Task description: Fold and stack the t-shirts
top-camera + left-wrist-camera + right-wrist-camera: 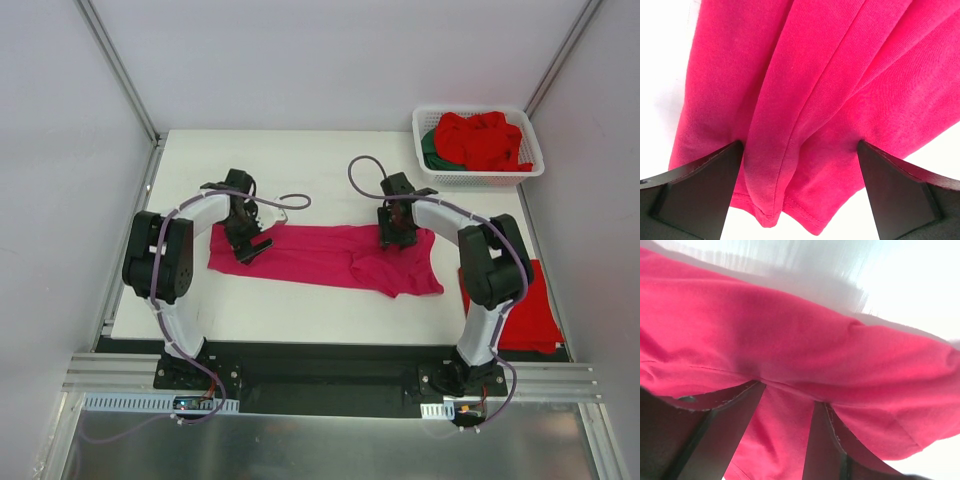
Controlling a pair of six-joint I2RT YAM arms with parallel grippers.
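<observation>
Basket (480,178) of red shirts (485,138) sits far right.

Red t-shirts (485,138) bury most of the dark green t-shirt (431,150), the right arm (490,265) covers part of another red t-shirt (532,312), and whether the right claw (789,390) pinches the magenta-pink t-shirt (310,255) is unclear.

A white slotted plastic basket (480,178) sits at the 1 o'clock corner of the white table (330,165), close to the pale back wall (330,60). Grey frame posts (115,65) slant up at 11 and 1 o'clock. At 6 o'clock an aluminium rail (100,378) (a black plate (330,385) across its middle) borders the table, with sheet metal (330,445) nearer still.
</observation>
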